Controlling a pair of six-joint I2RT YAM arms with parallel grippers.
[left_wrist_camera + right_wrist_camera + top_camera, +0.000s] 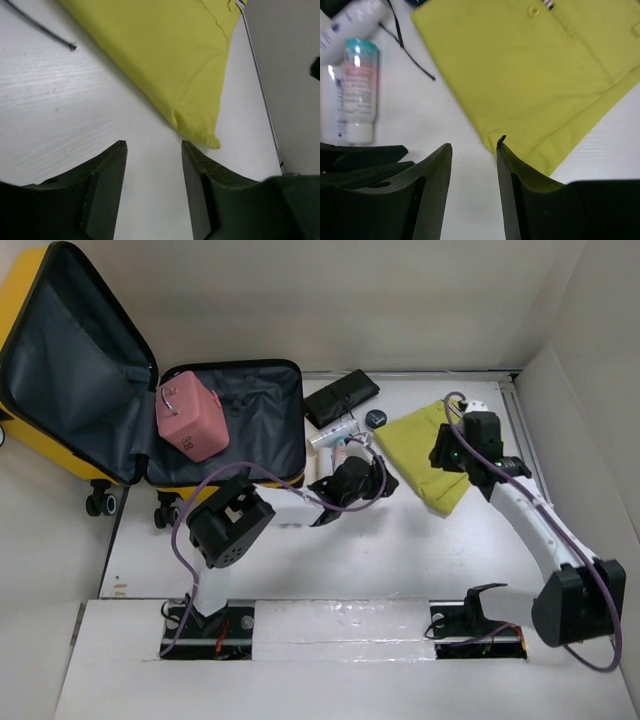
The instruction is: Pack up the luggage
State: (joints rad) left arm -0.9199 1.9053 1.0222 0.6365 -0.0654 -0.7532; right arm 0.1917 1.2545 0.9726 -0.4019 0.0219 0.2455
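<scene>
Suitcase [262,405] lying open at far-left corner, pink case [190,418] already sitting inside. Yellow shirt [425,450], tube [359,87], black pouch [340,397] waiting outside near far edge. Left gripper [154,150], right gripper [474,150] hovering spread by shirt, gripping nothing; most packing remaining

**Two white-and-black arms trailing purple cables**

The left arm [290,508] and right arm [530,515] share one build: smooth white links between bulky black joint housings, each bolted down on a black base [200,635]. A thin purple cable [176,532] loops loosely along each arm. The left gripper [152,150] and right gripper [472,150] have thick, matte, dark fingers [107,185], wedge-shaped with flat inner faces and blunt tips.
</scene>
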